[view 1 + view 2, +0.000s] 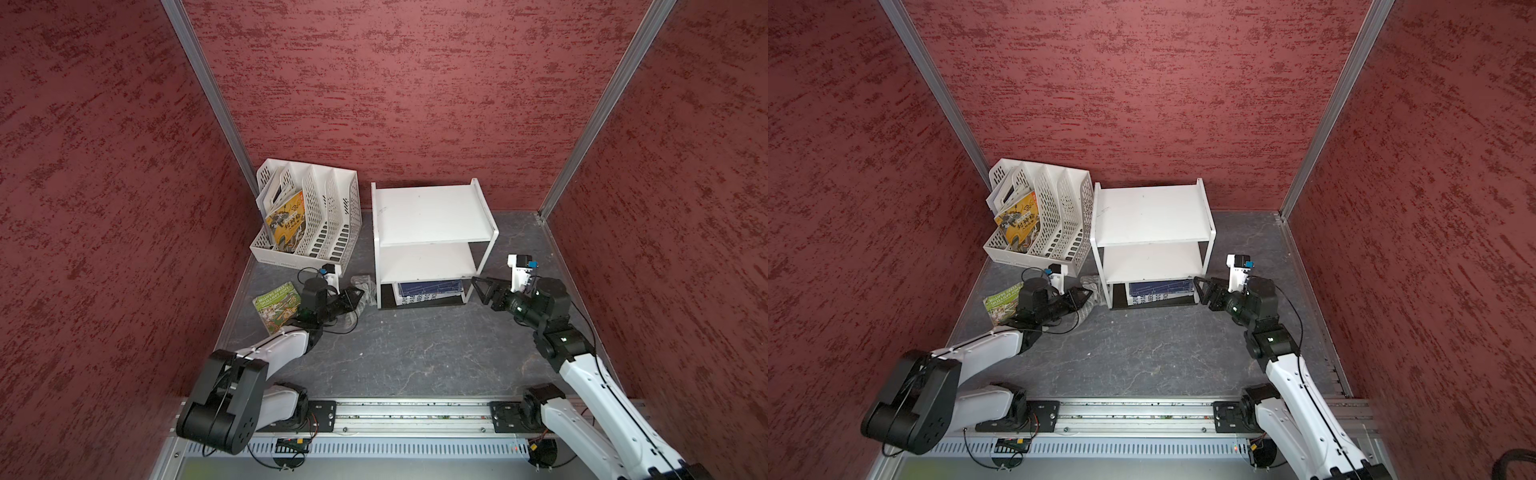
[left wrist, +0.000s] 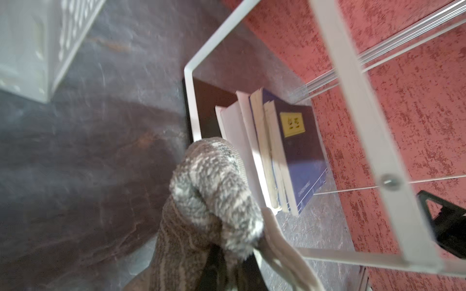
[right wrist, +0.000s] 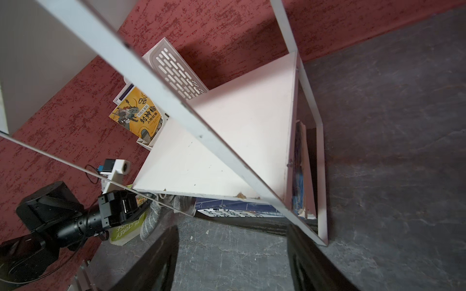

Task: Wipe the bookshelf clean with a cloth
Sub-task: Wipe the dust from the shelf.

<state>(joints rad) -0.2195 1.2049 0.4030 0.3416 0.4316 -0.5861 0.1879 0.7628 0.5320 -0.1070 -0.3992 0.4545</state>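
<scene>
Past the front rail [image 1: 415,411], the left claw [image 1: 355,296] is clamped on the bunched cloth [image 2: 214,191], low over the counter [image 1: 415,353] at the near-left corner of the bookshelf [image 1: 428,212]. The right claw [image 1: 478,289] gapes beside the shelf's right leg, perhaps to steady it. Wiping looks under way: the cloth sweeps along the shelf's left side frame. Blue books [image 1: 428,291] fill the bottom tier; a green book [image 1: 276,305] and file rack [image 1: 316,216] crowd the left.

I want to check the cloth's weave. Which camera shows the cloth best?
The left wrist view: the cloth fills the foreground, its grey-and-white weave clear. Both top views show only a small crumpled bit beside the bookshelf. The right wrist view shows a patch partly hidden behind the bookshelf's frame.
</scene>
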